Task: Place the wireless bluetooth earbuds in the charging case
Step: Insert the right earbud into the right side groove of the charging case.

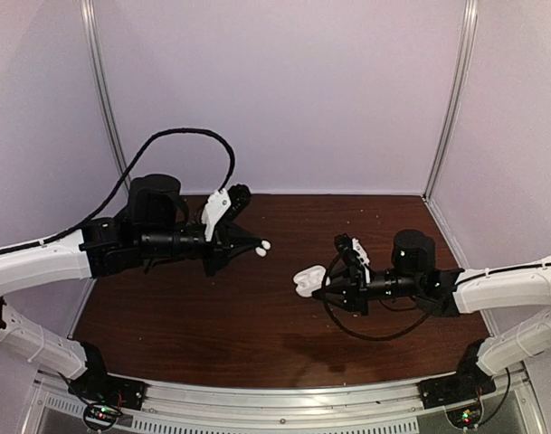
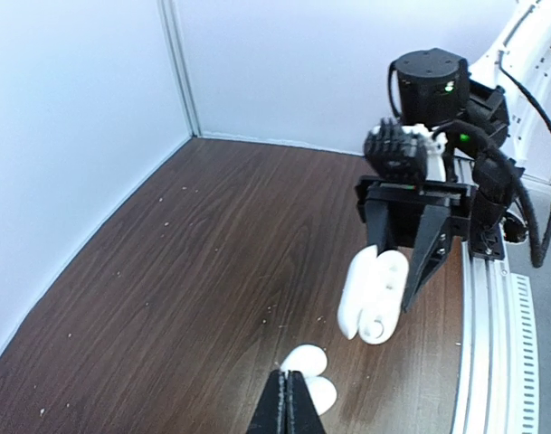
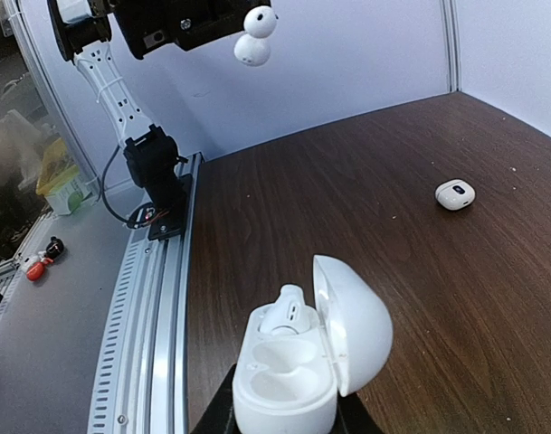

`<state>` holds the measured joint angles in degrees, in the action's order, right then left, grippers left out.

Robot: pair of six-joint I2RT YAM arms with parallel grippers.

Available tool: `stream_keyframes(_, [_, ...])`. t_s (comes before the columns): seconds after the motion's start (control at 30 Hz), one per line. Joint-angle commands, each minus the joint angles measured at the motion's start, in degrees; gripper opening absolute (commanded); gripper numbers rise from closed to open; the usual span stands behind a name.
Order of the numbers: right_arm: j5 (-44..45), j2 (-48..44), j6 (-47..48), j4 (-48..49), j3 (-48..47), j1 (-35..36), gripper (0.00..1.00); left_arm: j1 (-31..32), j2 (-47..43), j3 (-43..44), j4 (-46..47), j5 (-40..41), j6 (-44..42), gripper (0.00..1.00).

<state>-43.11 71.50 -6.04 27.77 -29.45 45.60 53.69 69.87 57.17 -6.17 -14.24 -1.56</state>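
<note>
Left pincer (image 2: 289,409) clamps an earbud (image 2: 307,363) at its tips; right pincer (image 1: 324,287) grips the open charging case (image 3: 289,384), and only its wrist view shows the other earbud (image 3: 284,316), on the table

The counter (image 1: 257,334) is dark brown wood with thin streaks. The earbud (image 1: 256,254) is shiny white. The case (image 1: 308,280) is white too. The arms (image 1: 166,242) are black and white. The walls (image 1: 284,90) are pale. The rail (image 1: 284,398) is silver.

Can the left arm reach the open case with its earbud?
Probably yes: the left gripper holds the earbud, nothing stands between it and the case in the right gripper, and both slots look empty.
</note>
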Motion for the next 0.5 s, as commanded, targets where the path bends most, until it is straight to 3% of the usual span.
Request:
stream_keyframes(0.0, [-4.00, 1.73, -2.01, 4.67, -2.63, -0.25, 0.00, 3.44, 3.45, 4.34, 0.04, -0.30, -4.45, 0.00])
stream_keyframes(0.47, [-7.13, 4.36, -3.45, 6.02, -4.30, 0.80, 0.00, 8.33, 9.02, 6.94, 1.60, -0.20, -5.47, 0.00])
